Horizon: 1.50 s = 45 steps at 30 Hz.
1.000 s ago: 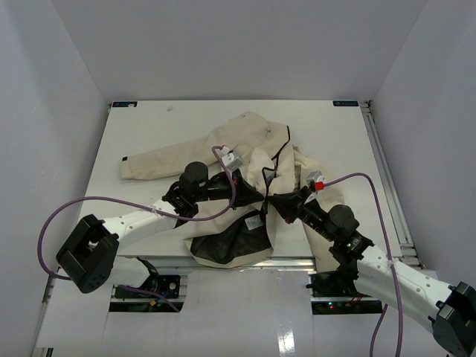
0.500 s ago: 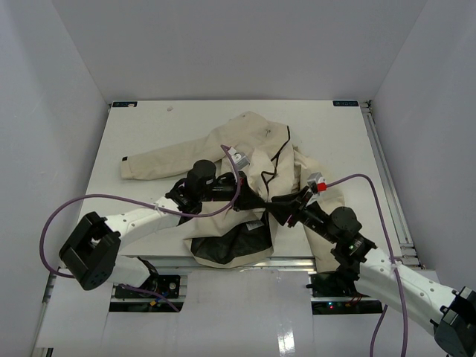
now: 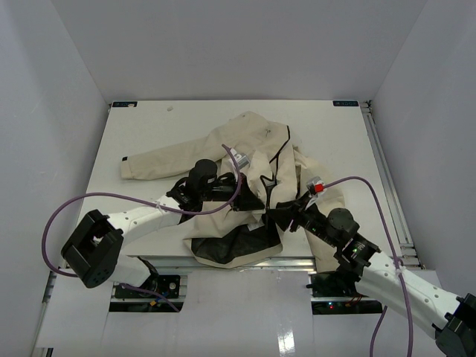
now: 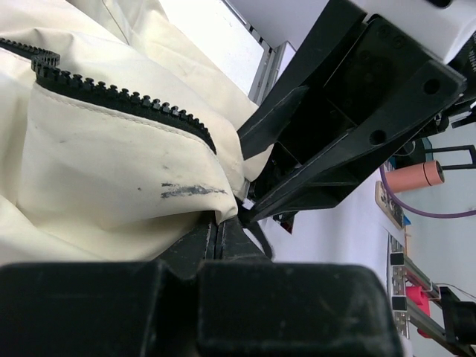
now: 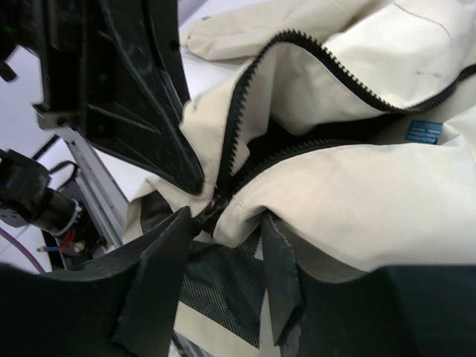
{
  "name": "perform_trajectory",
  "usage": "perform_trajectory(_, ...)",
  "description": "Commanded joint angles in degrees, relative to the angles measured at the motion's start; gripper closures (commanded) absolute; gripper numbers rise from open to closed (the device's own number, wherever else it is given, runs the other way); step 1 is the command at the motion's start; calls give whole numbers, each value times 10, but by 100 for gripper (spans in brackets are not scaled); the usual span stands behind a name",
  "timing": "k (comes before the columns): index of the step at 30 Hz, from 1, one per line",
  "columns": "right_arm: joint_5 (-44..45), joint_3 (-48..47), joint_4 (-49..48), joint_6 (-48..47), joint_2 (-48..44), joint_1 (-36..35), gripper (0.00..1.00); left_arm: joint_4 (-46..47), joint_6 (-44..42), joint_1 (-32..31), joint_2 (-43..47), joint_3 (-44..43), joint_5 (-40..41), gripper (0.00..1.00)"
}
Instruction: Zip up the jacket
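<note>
Both sets of fingers are at the jacket (image 3: 253, 137): the left fingers (image 4: 195, 245) are pressed together on a fold of cream cloth just below a row of black zipper teeth (image 4: 126, 104), and the right fingers (image 5: 160, 282) sit on either side of a bunched fold at the lower end of the zipper, opening around it. Seen from above, the two come in from opposite sides and nearly meet over the lower front of the garment, the left fingers (image 3: 249, 192) a little farther from the near edge of the worktop (image 3: 149, 126) than the right fingers (image 3: 277, 213). The jacket lies crumpled in the middle of the worktop with its front open. One sleeve (image 3: 160, 158) stretches flat toward the left edge. The hem reaches the near edge, where the black mesh lining (image 3: 223, 245) is turned up. In the right wrist view the two zipper edges (image 5: 327, 56) spread apart away from the fingers and come together at the fold between them. A small blue label (image 5: 422, 132) shows inside the opening, and a dark smudge (image 4: 186, 191) marks the cloth beside the left fingers
</note>
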<state>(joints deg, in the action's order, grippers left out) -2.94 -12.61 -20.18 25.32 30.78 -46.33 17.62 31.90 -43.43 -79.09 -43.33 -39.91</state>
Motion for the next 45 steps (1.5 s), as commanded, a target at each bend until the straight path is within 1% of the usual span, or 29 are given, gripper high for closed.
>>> perform_trajectory(1, 26, -20, 64, -1, -31, -3, 49, 16, 11, 9, 17, 9, -22, 100)
perform_trajectory(5, 16, -22, 74, -4, -53, -3, 39, 19, 15, 17, 12, 11, -25, 100)
perform_trajectory(6, 12, -23, 74, -3, -56, -3, 33, 23, 18, 19, 7, 12, -31, 100)
perform_trajectory(8, 5, -29, 76, -1, -59, -3, 27, 33, 25, 23, 1, 14, -41, 100)
perform_trajectory(12, 6, -36, 87, 0, -63, -3, 23, 37, 29, 29, -2, 19, -47, 100)
perform_trajectory(18, 29, -67, 124, -8, -72, -5, 22, 39, 33, 32, -7, 21, -51, 100)
perform_trajectory(21, 87, -130, 189, -24, -45, -19, 18, 42, 35, 34, -13, 21, -53, 100)
perform_trajectory(23, 116, -175, 225, -26, -19, -38, 18, 47, 38, 35, -15, 22, -56, 100)
perform_trajectory(26, 168, -225, 275, -23, 15, -68, 19, 52, 41, 38, -14, 25, -59, 100)
perform_trajectory(28, 202, -250, 308, -16, 39, -86, 22, 54, 41, 39, -11, 28, -58, 100)
perform_trajectory(30, 215, -260, 322, 5, 57, -102, 29, 55, 41, 39, -10, 31, -55, 100)
perform_trajectory(32, 216, -258, 324, 21, 60, -126, 34, 56, 40, 39, -12, 32, -54, 100)
perform_trajectory(36, 254, -258, 341, 47, 61, -174, 42, 58, 42, 39, -15, 31, -56, 100)
perform_trajectory(40, 243, -242, 336, 62, 63, -212, 44, 62, 44, 39, -12, 35, -57, 100)
perform_trajectory(45, 229, -187, 291, 82, 54, -229, 45, 80, 58, 39, -7, 38, -69, 100)
